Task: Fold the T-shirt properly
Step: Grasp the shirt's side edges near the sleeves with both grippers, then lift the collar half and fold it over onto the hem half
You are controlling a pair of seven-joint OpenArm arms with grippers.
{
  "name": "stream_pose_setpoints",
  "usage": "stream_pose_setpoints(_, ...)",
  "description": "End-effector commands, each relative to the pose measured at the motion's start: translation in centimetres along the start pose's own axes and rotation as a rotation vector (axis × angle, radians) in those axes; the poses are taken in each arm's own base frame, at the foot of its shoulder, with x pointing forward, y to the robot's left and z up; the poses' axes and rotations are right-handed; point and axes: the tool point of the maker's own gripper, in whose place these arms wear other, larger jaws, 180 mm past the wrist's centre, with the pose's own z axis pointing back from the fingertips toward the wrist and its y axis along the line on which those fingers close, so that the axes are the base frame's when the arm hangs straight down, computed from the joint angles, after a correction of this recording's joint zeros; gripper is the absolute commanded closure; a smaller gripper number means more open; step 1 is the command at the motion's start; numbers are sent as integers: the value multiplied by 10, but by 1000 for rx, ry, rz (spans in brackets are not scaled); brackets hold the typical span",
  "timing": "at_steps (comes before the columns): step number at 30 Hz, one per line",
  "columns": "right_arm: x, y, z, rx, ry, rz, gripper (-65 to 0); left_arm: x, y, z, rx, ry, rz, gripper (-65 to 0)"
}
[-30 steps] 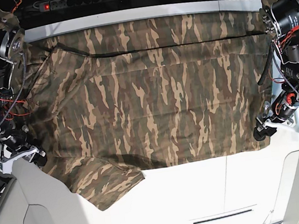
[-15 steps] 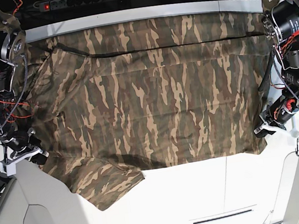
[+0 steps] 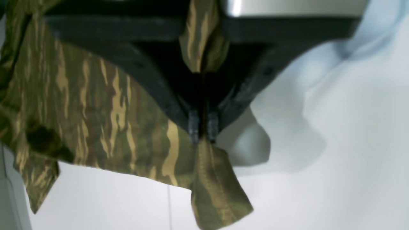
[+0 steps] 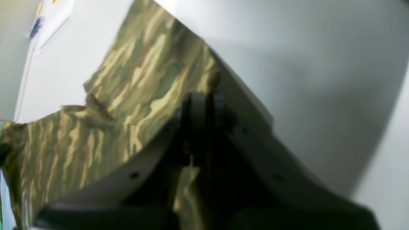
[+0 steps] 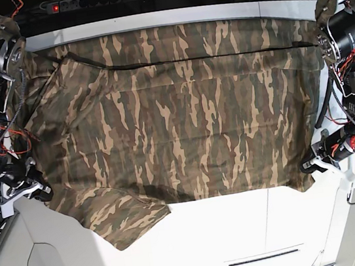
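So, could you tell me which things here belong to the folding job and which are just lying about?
Job:
T-shirt
left gripper, shut on the cloth
right gripper, shut on the cloth
white table

Lying about:
power strip, behind the table

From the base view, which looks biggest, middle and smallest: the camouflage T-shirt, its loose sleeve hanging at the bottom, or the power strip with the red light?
1. Camouflage T-shirt, by far.
2. Its loose sleeve.
3. Power strip with the red light; it sits farther back, so that is less sure.
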Motion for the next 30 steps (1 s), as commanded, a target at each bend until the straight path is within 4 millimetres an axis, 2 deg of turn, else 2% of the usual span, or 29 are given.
stream_pose_setpoints(1,32,7,8,25,-67,27,0,32,-8,11,-27,-65,-35,0)
stream_pose_setpoints(4,34,11,15,49,-35,27,0,40,-16,23,-71,-66,-28,0)
stream_pose_setpoints(7,33,13,25,73,-16,34,0,45,-11,45,-87,-74,-36,0)
stream_pose_setpoints(9,33,10,35,73,-30,43,0,42,-6,58,-89,-63,-43,0)
stream_pose_setpoints(13,30,2,55,47,-41,98,0,30,1,73,-92,-41,-55,0)
stream_pose_setpoints(20,22,2,84,41,-31,172,0,6,7,95,-87,1,-101,0)
stream_pose_setpoints(25,10,-1,92,28,-13,189,0,-12,9,107,-70,38,-150,0)
stream_pose_setpoints(30,-10,-11,100,17,16,162,0,-36,8,115,-54,88,-203,0)
